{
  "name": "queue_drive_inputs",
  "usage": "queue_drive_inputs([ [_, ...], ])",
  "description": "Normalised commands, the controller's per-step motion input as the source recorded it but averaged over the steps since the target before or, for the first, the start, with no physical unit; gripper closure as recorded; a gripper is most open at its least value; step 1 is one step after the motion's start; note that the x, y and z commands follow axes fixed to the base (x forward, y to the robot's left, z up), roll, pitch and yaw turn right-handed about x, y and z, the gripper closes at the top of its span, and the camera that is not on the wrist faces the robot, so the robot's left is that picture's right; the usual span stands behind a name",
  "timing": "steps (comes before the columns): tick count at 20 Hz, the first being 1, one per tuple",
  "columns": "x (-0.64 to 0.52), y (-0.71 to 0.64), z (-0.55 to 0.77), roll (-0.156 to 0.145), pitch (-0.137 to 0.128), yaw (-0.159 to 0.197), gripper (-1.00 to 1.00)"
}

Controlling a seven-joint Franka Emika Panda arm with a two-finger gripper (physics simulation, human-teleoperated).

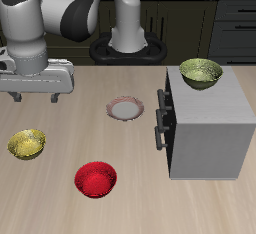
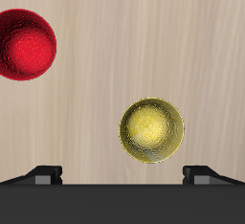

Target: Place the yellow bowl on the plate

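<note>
While spread wide and holding nothing, end effector (image 1: 35,97) hovering above yellow bowl (image 1: 27,143); red bowl (image 1: 96,178) near that bowl, plate (image 1: 126,109) well apart from it.

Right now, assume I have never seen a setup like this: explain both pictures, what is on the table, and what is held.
These are simulator renders of a robot arm at a table. One picture looks down from outside; the other looks from the arm's wrist. The end effector hangs open above the table, holding nothing. On the table are a yellow bowl, seen from the wrist too, a red bowl and a plate. A green bowl sits atop a grey cabinet.
</note>
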Motion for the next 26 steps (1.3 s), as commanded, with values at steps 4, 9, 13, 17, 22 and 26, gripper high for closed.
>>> queue_drive_inputs([
  [4,0.02,0.05,-0.22,0.002,0.02,-0.005,-1.0],
  [9,0.02,0.05,-0.26,0.008,0.028,-0.007,-1.0],
  [13,-0.01,-0.02,-0.29,0.008,0.031,-0.002,-1.0],
  [17,0.0,-0.05,-0.16,0.001,0.014,0.008,-1.0],
  [22,-0.06,-0.1,-0.1,-0.006,-0.002,0.012,-1.0],
  [26,-0.02,-0.1,-0.22,-0.018,0.025,-0.004,-1.0],
])
